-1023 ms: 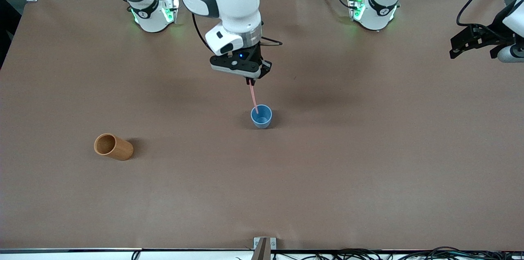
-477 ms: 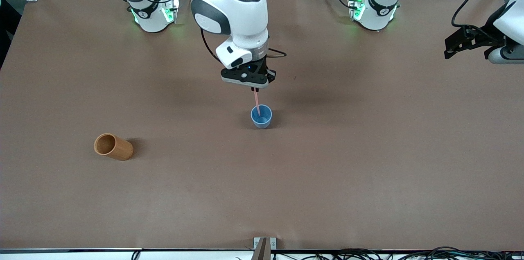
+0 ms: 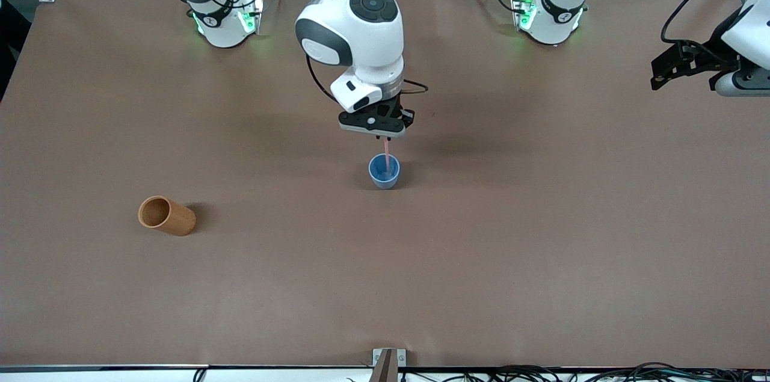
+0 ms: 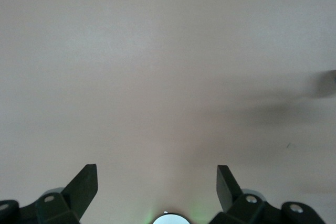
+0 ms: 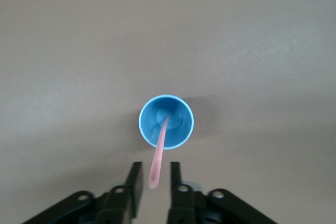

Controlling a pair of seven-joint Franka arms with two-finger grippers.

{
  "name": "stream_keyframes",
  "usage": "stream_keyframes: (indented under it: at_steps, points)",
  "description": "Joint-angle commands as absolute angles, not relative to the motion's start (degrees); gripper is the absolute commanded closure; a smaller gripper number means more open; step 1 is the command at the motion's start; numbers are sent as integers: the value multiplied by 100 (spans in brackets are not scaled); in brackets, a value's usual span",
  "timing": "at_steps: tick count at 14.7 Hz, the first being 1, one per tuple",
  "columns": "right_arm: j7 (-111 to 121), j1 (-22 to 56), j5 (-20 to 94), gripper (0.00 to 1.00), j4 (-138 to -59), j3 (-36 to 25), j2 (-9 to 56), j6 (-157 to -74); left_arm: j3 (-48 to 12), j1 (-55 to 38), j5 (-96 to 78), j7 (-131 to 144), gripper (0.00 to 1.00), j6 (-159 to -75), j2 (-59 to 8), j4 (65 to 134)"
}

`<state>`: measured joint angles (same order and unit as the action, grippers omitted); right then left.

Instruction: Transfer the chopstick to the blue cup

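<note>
The blue cup point(image 3: 384, 172) stands upright in the middle of the table and also shows in the right wrist view point(image 5: 166, 121). The pale pink chopstick point(image 3: 387, 157) stands in it, lower end on the cup's bottom, leaning on the rim point(image 5: 159, 148). My right gripper point(image 3: 385, 134) hangs just above the cup. Its jaws point(image 5: 156, 166) flank the stick's top end with a small gap on each side, so it is open. My left gripper point(image 3: 660, 74) waits open and empty in the air over the left arm's end of the table point(image 4: 157, 174).
An orange-brown wooden cup point(image 3: 166, 216) stands upright toward the right arm's end of the table, nearer to the front camera than the blue cup. The brown table point(image 3: 541, 237) is otherwise bare around both cups.
My right gripper has come down over the blue cup and shifted toward the left arm's end. The chopstick has gone deeper into the cup and stands more upright. The left arm has barely moved.
</note>
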<state>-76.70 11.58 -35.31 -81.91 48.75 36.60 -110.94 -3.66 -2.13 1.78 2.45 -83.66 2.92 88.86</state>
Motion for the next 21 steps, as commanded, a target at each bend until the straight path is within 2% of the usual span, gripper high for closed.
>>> stream_keyframes:
  at_steps: [1,2,5,9,11,15,21]
  points:
    - [-7638,933,-3656,4,-8077,4922,3656,-11083,-378,-264,70,299,0,-8490,448,9035]
    - [-7603,836,-3648,0,-8042,4931,3639,-11083,-378,-255,62,299,0,-8490,448,9035]
    - [-7183,406,-3560,0,-7972,4992,3482,-11030,-378,-246,-26,281,0,-8473,457,9044]
    - [-5954,-280,-2771,0,-7980,4861,2701,-10549,-378,-255,-35,202,0,-8473,440,9018]
    - [-5251,-343,-2314,0,-7980,4231,2139,-10232,-369,-246,-35,167,0,-8473,439,9018]
    - [-3335,-299,-925,0,-8330,2421,1022,-10055,-369,-255,-26,167,0,-8464,431,9009]
    - [-1330,-176,-264,0,-9280,591,-95,-9792,-369,-255,-44,228,0,-8446,439,9018]
